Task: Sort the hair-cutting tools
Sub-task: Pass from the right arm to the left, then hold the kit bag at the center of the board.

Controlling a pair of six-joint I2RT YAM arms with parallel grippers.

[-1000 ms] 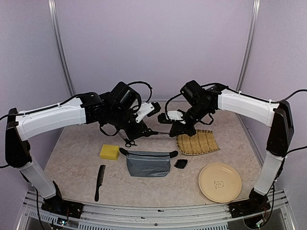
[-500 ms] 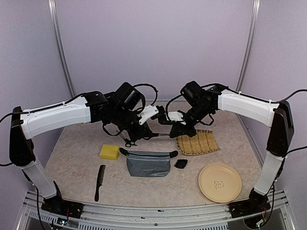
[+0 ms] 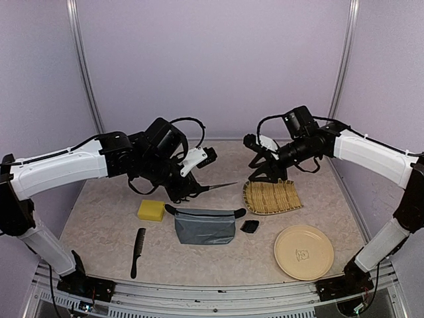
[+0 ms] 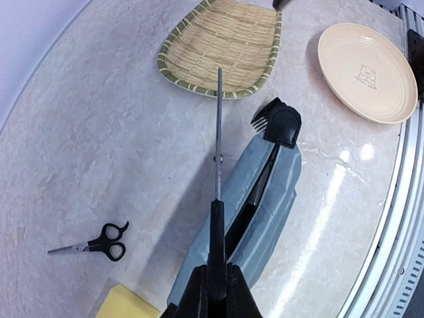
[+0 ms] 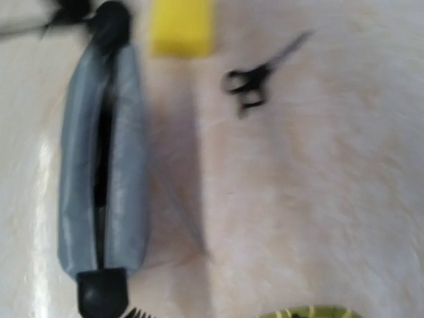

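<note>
Left gripper [image 4: 215,281] is clamped narrow on the handle end of the first scissors [image 4: 218,132]. Its blades are closed and stick straight out ahead of the fingers, in the air over the table [image 3: 106,225]. Right gripper [image 3: 255,159] hangs above the far rim of the bamboo tray [image 3: 271,197]. Cannot tell how wide its fingers stand, and its wrist view is blurred and shows no fingers.

Step, judged: carrying one pair to its sorting spot. The open pouch lies right under the blade, so it is the likely target, but the destination isn't certain. The next move calls for lowering the scissors to the pouch, then letting go.

- Second scissors [image 4: 99,244]: flat on the table, off to the left of the left fingers.
- Clipper guard [image 4: 278,122]: ahead and slightly right, touching the pouch end.
- Grey-blue pouch [image 4: 258,212]: directly under the held blade, zip open.
- Yellow sponge [image 4: 129,305]: below-left of the fingers.
- Comb [image 3: 138,252]: well behind them, toward the arm bases.
- Cream plate [image 3: 303,252]: far right, nothing on it.
- Clipper: not seen.

The tabletop is beige and marbled, glossy near the edge. The walls [image 3: 212,66] are pale lilac with metal uprights, and a metal rail [image 3: 218,295] runs along the near edge.
</note>
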